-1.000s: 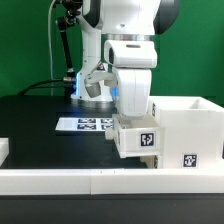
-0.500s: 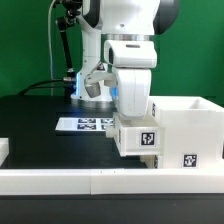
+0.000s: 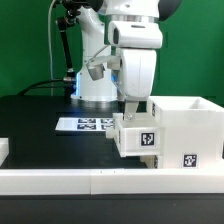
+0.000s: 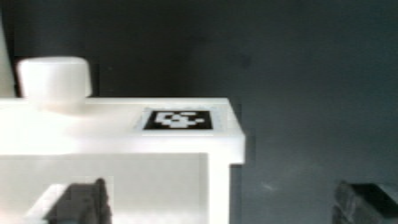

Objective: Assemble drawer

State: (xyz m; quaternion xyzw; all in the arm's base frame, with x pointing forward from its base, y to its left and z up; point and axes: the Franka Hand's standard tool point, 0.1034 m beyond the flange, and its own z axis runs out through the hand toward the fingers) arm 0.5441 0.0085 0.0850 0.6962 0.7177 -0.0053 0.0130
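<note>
Gripper (image 3: 134, 107) raised above the drawer tray (image 3: 137, 138).
Its fingers (image 4: 75, 200) were spread wide; nothing was held.

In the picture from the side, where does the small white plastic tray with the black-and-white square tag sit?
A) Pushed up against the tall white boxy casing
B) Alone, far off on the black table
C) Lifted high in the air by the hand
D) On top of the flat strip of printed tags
A: the small white plastic tray sits above the black table, up against the tall white boxy casing, below the hand.
</note>
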